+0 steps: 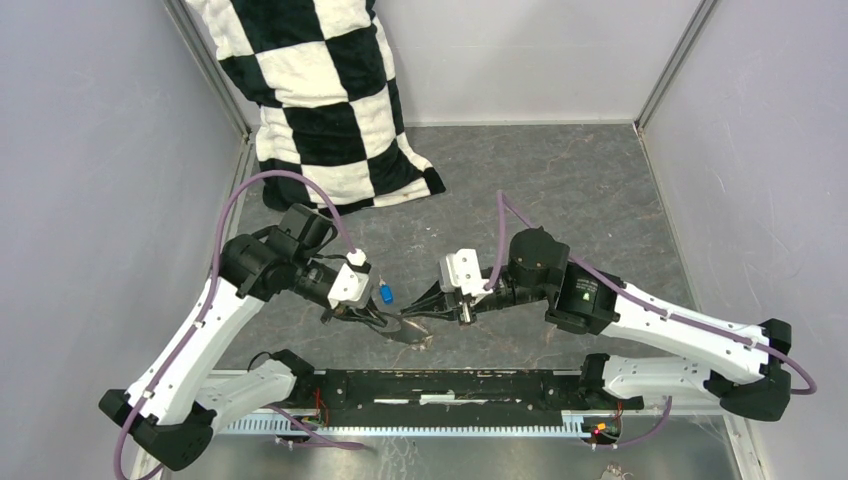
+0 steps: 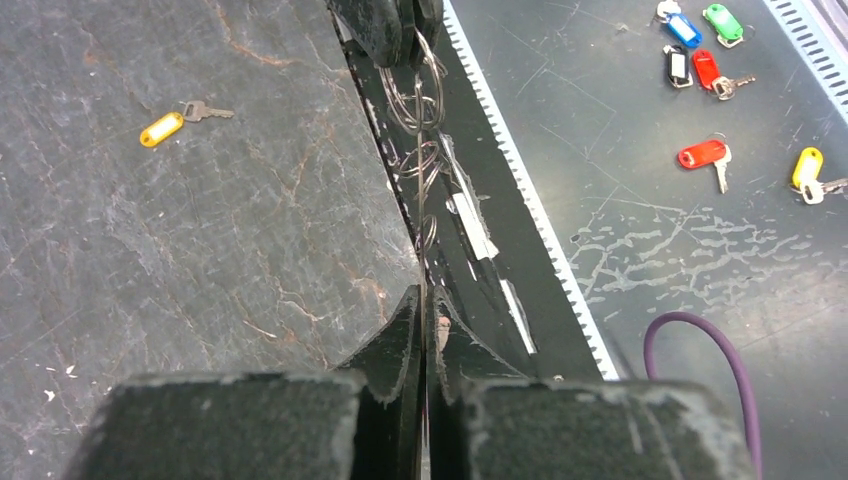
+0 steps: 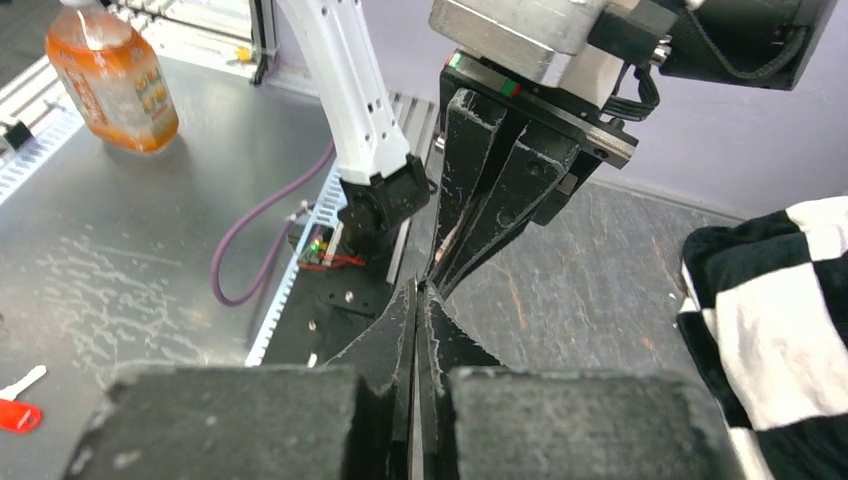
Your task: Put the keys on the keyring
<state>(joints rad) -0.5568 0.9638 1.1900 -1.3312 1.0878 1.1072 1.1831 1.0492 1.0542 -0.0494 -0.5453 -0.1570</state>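
Clamped shut on the keyring's (image 2: pixel 421 150) thin wire with the left pincer (image 2: pixel 423 300); gripped tight at its loops with the right pincer (image 3: pixel 418 300), tips meeting.

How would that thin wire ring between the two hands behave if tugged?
Probably floppy: the keyring looks like thin wire in loose loops between the left hand and right hand. Likely light too, and bare metal may slip from a pinch.

I see a dark grey slate-look tabletop (image 1: pixel 560 190) and plain pale lilac walls (image 1: pixel 90 150) on three sides, with aluminium corner posts (image 1: pixel 678 62). Black-and-white checkered cushion (image 1: pixel 320 90), maybe a folded blanket, leans at back. Scuffed metal bench (image 2: pixel 700 260) below. Light even.
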